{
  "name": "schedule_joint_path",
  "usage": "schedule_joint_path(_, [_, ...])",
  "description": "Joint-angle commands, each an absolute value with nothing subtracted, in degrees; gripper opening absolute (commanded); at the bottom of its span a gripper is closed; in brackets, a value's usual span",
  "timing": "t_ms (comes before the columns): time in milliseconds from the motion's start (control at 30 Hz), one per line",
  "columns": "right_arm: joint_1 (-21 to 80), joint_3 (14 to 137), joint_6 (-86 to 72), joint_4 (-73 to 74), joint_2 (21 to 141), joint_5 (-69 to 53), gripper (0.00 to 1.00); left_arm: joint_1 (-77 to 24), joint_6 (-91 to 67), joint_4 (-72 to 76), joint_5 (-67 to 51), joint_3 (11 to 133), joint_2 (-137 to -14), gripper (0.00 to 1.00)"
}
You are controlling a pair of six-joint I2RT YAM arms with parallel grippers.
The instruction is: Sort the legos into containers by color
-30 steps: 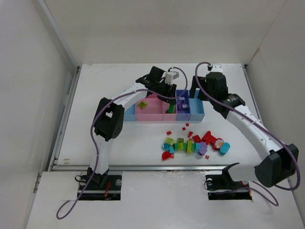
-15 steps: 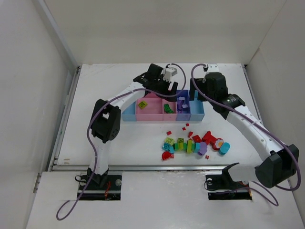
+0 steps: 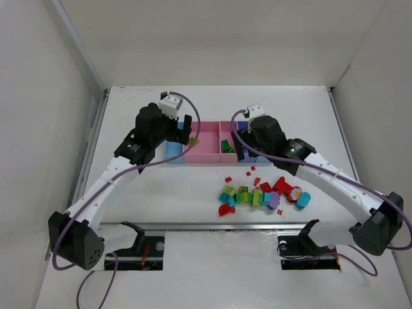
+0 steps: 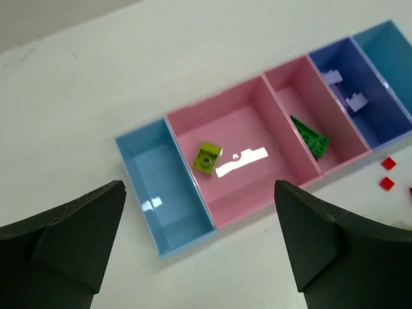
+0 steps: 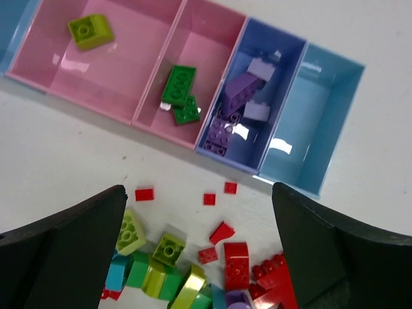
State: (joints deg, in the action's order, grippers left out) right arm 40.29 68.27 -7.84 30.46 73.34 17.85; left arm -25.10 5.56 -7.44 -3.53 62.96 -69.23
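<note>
The containers (image 3: pixel 207 153) are a row of joined bins at mid-table. In the left wrist view the left light blue bin (image 4: pixel 164 193) has nothing in it. The wide pink bin (image 4: pixel 248 187) holds a lime brick (image 4: pixel 208 158), and the narrow pink bin holds a green brick (image 4: pixel 309 136). Purple bricks (image 5: pixel 235 106) lie in the purple-blue bin (image 5: pixel 275 96); the right light blue bin (image 5: pixel 315 122) holds nothing. Loose legos (image 3: pixel 261 193) lie in front. My left gripper (image 4: pixel 199 257) hangs open above the row's left end. My right gripper (image 5: pixel 199 257) hangs open over the purple-blue bin.
Small red tiles (image 5: pixel 145 194) lie scattered between the bins and the pile. White walls enclose the table on the left, back and right. A metal rail (image 3: pixel 193 225) runs along the near edge by the arm bases.
My left gripper has opened and drawn back to the left, away from the narrow pink bin. My right arm has swung left and nearer, from behind the bins to above their front.
</note>
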Motion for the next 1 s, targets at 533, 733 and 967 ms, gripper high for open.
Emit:
schedule_joint_path(533, [44.82, 58.1, -14.95, 28.92, 82.79, -1.57, 0.83, -25.22, -1.05, 2.63, -0.18, 42.28, -57.84, 0.99])
schedule_joint_path(733, [45.35, 55.99, -13.01, 25.23, 85.25, -5.19, 0.86, -25.22, -1.05, 3.16, -1.58, 41.22, -57.83, 0.99])
schedule_joint_path(967, [45.35, 58.35, -10.2, 24.18, 91.84, -7.03, 0.85, -25.22, -1.05, 3.16, -2.11, 41.22, -57.83, 0.99])
